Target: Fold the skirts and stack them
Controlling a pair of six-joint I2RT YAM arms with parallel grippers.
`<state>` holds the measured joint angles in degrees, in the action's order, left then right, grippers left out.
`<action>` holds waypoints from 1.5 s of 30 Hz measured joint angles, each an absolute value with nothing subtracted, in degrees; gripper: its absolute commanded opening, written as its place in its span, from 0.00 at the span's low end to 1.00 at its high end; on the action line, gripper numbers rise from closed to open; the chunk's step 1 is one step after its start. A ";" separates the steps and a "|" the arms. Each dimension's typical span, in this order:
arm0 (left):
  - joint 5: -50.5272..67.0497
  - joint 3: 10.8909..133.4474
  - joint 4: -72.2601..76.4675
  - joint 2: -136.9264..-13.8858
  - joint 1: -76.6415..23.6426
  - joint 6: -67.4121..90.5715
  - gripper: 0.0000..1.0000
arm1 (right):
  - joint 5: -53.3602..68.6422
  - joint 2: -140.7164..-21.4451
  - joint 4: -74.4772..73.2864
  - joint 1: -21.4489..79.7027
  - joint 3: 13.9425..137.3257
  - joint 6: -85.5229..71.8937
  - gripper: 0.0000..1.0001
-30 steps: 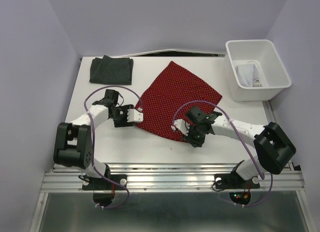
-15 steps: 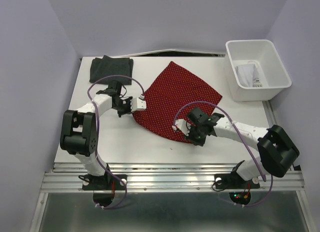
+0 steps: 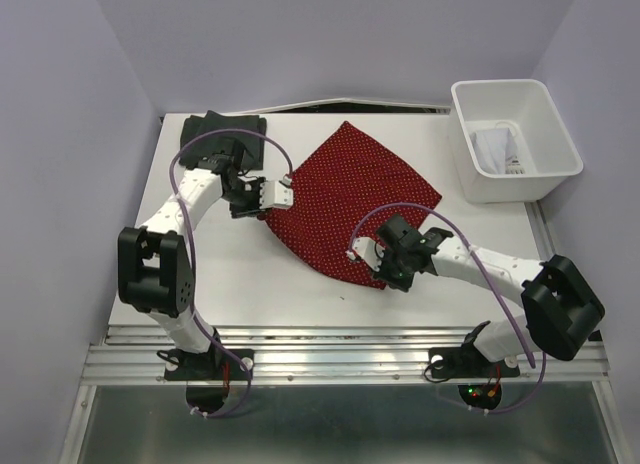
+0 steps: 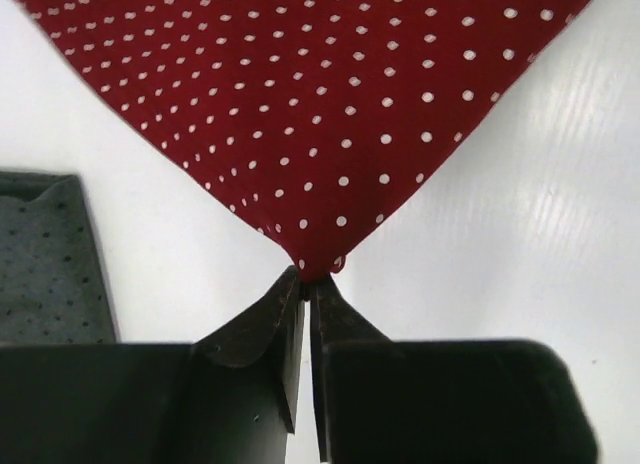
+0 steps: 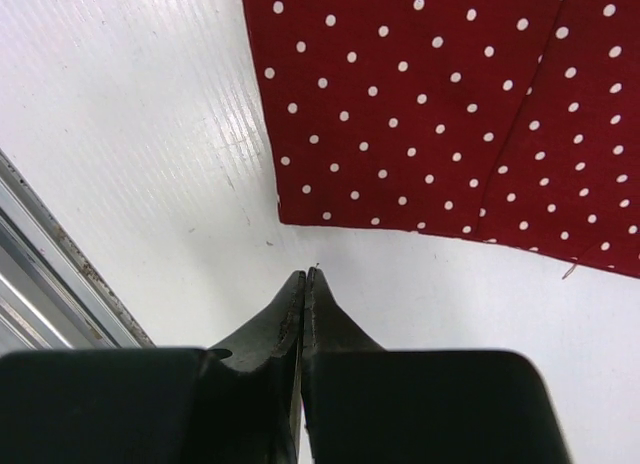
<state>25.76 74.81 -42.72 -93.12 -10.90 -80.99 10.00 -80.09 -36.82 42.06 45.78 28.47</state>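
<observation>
Mid-worktop (image 3: 230,274) lies the red white-dotted cloth skirt (image 3: 350,199), spread flat for folding. Left jaws are opening at its left corner, probably to let it go. Right jaws are squeezed together on nothing, just short of the near hem. Folded dark charcoal skirt (image 3: 222,136) sits far-left, likely the stack base; white skirt's (image 3: 492,149) in the white plastic bin (image 3: 500,84). No readable writing.
</observation>
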 measured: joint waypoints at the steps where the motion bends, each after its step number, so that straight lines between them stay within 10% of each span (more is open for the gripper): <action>1: 24.80 74.81 -43.97 -94.11 -11.03 -81.69 0.69 | 9.85 -80.01 -36.82 42.06 45.78 28.49 0.01; 13: 24.08 65.34 -39.64 -90.70 -3.40 -80.16 0.74 | 12.43 -80.44 -39.00 42.00 51.51 28.12 0.45; 45: 30.85 52.38 -28.03 -88.62 -1.45 -108.64 0.75 | -2.22 -90.37 -32.73 51.72 52.23 19.46 0.36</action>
<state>30.85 52.38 -28.03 -88.62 -1.45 -108.64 -2.22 -90.37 -32.73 51.72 52.23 19.46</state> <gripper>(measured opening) 0.753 0.346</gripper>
